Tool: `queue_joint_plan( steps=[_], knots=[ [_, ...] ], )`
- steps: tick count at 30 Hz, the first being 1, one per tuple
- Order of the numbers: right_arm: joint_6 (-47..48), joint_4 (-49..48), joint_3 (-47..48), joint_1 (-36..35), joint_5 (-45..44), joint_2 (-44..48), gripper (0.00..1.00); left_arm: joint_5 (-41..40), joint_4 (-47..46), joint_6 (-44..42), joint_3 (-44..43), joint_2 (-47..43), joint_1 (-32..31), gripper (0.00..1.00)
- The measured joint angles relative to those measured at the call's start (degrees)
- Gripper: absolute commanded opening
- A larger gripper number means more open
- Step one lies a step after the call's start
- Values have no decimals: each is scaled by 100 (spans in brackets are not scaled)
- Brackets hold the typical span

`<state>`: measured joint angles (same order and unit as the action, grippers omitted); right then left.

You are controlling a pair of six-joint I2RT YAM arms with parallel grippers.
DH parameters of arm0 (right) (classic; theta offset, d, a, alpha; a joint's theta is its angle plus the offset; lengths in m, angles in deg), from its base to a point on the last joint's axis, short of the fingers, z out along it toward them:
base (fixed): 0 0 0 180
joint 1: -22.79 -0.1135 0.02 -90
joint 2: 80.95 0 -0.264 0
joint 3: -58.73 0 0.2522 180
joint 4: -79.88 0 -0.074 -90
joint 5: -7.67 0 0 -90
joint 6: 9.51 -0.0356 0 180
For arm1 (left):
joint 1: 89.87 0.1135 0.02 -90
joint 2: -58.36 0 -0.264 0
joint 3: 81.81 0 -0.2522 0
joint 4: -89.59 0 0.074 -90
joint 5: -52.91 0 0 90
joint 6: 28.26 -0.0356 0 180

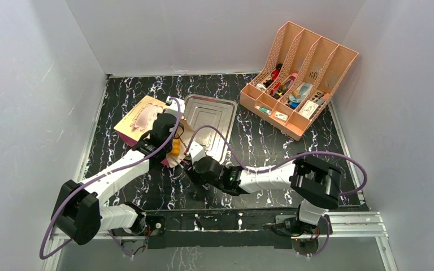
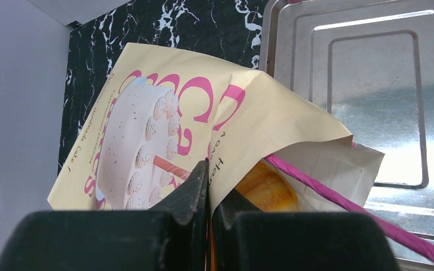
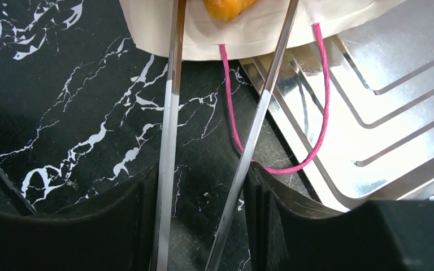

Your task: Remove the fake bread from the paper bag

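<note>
The paper bag (image 1: 143, 117) lies on its side on the black marble table, its mouth facing the arms. My left gripper (image 2: 208, 169) is shut on the bag's upper mouth edge (image 2: 271, 113), holding it lifted. Inside the mouth shows one glossy orange piece of fake bread (image 2: 265, 189), also visible from above (image 1: 175, 149). My right gripper (image 3: 200, 186) is closing on a pair of metal tongs (image 3: 168, 130). Their two blades stand apart and reach over the bag's lower lip (image 3: 248, 39) on either side of the bread (image 3: 226, 8). The blade tips are out of frame.
A silver metal tray (image 1: 217, 113) lies right of the bag, partly under its mouth (image 3: 384, 84). A pink cord handle (image 3: 323, 84) loops onto the tray and table. A peach file rack (image 1: 299, 79) with small items stands at the back right.
</note>
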<state>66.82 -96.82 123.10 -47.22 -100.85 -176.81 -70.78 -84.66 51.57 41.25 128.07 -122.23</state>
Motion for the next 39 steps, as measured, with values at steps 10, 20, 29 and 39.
queue_joint_plan(
  steps=[10,20,29,39],
  knots=[
    [-33,46,15,-7,-50,-42,18,0,-2,0,0,0,0,0],
    [-42,160,-33,-186,-317,284,7,-7,-2,-2,0,-2,0,0],
    [-256,568,-522,-236,-577,1362,6,-179,-4,-35,0,-4,0,0],
    [-791,1390,-1196,-328,-916,2999,5,-267,133,24,-160,-15,660,0]
  ],
)
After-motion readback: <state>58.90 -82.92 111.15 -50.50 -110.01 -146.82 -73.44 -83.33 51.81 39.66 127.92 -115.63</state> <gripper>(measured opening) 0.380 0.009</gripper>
